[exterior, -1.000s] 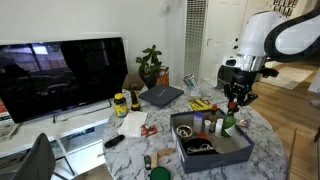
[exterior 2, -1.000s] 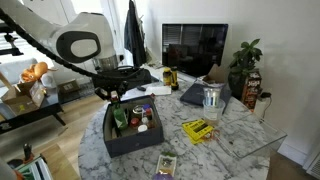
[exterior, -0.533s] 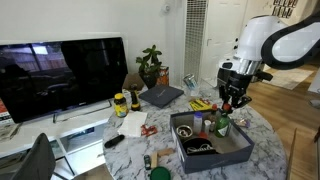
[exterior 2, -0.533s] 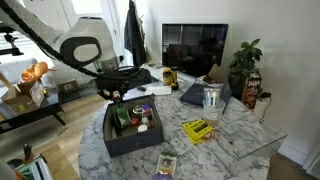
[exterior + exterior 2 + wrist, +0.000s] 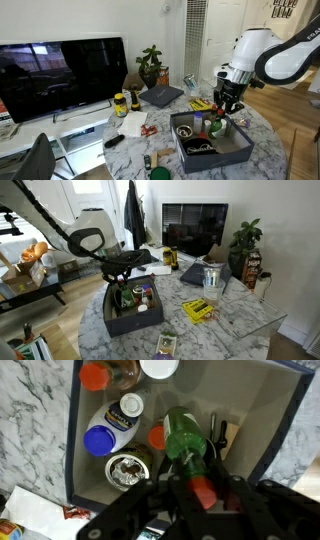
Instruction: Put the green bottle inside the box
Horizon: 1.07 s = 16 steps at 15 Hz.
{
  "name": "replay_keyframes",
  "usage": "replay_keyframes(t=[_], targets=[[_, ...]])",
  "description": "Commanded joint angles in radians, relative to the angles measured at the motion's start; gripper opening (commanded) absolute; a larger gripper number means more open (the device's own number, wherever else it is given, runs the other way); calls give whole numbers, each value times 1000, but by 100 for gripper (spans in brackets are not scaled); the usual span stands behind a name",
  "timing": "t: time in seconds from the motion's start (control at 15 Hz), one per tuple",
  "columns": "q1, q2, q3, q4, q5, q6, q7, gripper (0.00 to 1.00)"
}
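Note:
The green bottle stands tilted inside the dark grey box, with its lower part below the walls. It also shows in the exterior view from the opposite side, in the box. My gripper is right above the box, shut on the bottle's neck. In the wrist view the gripper clamps the neck by the red cap, and the green bottle hangs over the box floor.
The box also holds a blue-lidded bottle, a white-lidded jar and a metal can. On the marble table are a laptop-like slab, a yellow-lidded jar, a yellow packet and a clear plastic cup. A TV stands behind.
My gripper has come down and moved over the box with the green bottle, lowering the bottle in among the other items.

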Motion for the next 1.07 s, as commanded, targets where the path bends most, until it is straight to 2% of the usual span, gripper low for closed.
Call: replay_keyframes(t=[0.0,0.27,0.6,1.0], targets=[[-33,67,28,1,-54,69,34,8],[-60,118,36,1,-91,115,48,8],[-84,163,45,14,-87,153,43,8],[-119,186,47,48,-81,140,45,8]])
